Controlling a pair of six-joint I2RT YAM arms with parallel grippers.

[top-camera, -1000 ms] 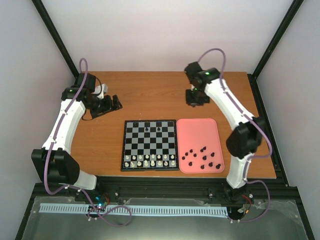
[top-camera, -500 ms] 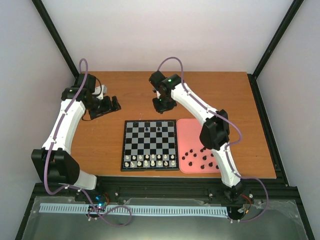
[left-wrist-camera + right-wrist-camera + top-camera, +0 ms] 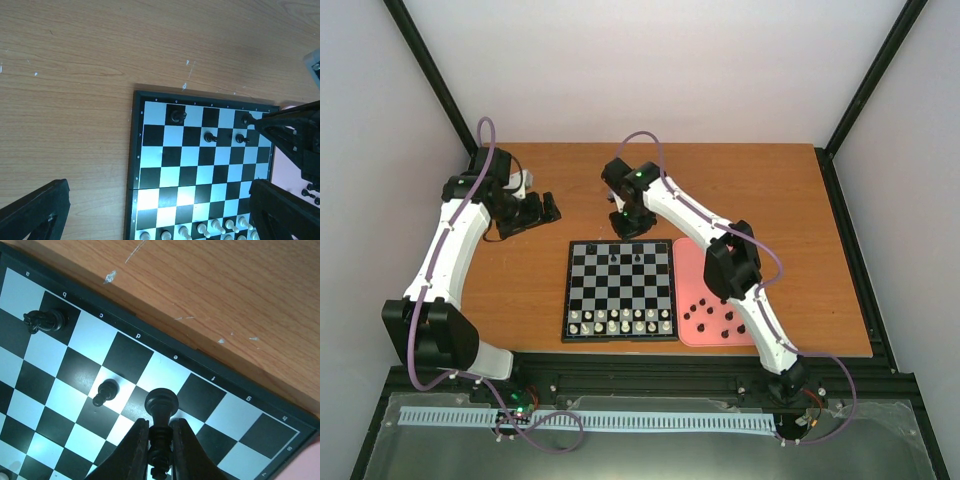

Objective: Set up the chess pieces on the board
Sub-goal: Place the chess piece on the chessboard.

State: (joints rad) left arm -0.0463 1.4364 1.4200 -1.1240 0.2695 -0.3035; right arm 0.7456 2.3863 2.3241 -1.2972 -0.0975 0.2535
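While the right hand hovers: right hand (image 3: 159, 435) closed on a held black piece (image 3: 161, 404); fingers (image 3: 135, 450) pinch its stem, and its round base juts beyond the tips.
Hand position: over the far rows of the board (image 3: 620, 285), on the side facing the far edge of the counter (image 3: 770, 190). The piece's base touches no square.
Nearest neighbours: black pawn (image 3: 105, 392) on a neighbouring square; black knight (image 3: 44, 320) on the far row, toward the counter's left edge.
Board: mid-counter, close to the near edge. White pieces (image 3: 620, 322) line its near side; only a few black ones stand on it.
Tray (image 3: 688, 275): pink, just beside the board toward the counter's right edge. Loose black pieces (image 3: 725, 320) lie in its near half.
Left hand (image 3: 538, 211): spread wide, empty, parked toward the counter's far left corner.
Risk: released off-centre or above the square, the piece would likely topple and roll into the pawn. Spreading fingers could clip that pawn. The slender stem may slip in the pinch.
Change: a second earlier the right hand hung over bare counter beyond the tray's far edge. It has since swung left to the board's far rows. Left arm and placed pieces look unchanged.
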